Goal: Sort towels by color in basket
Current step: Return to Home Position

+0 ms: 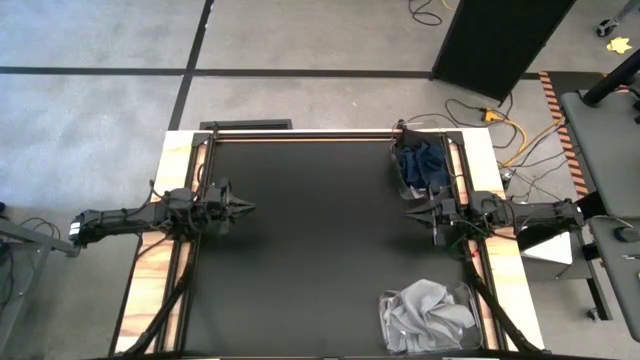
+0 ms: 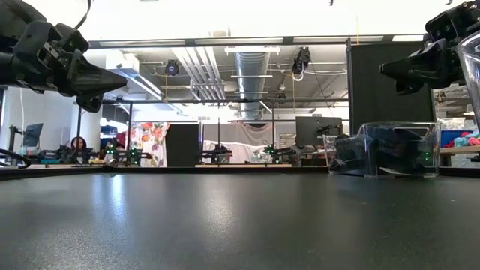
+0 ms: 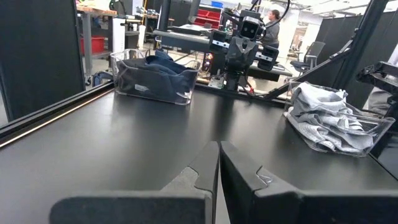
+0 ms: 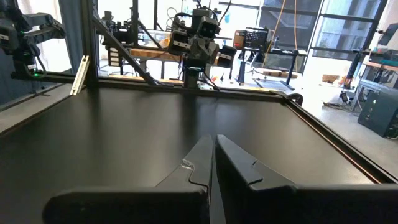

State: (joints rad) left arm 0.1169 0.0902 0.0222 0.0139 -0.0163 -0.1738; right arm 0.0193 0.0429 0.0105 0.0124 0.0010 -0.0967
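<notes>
Black matting covers the bench (image 1: 300,260). Dark navy towels (image 1: 422,163) lie heaped in a clear bin (image 1: 401,184) on the bench's right side, at the upper right of the high view. Light grey towels (image 1: 425,312) fill a second clear bin (image 1: 469,293) along the same side, at that view's lower right. The left gripper (image 1: 251,208) hangs above the bench's left side, its fingers (image 3: 202,171) pressed together, holding nothing. The right gripper (image 1: 409,213) hangs opposite, just beside the navy bin and between the two bins, its fingers (image 4: 198,165) likewise together and empty.
</notes>
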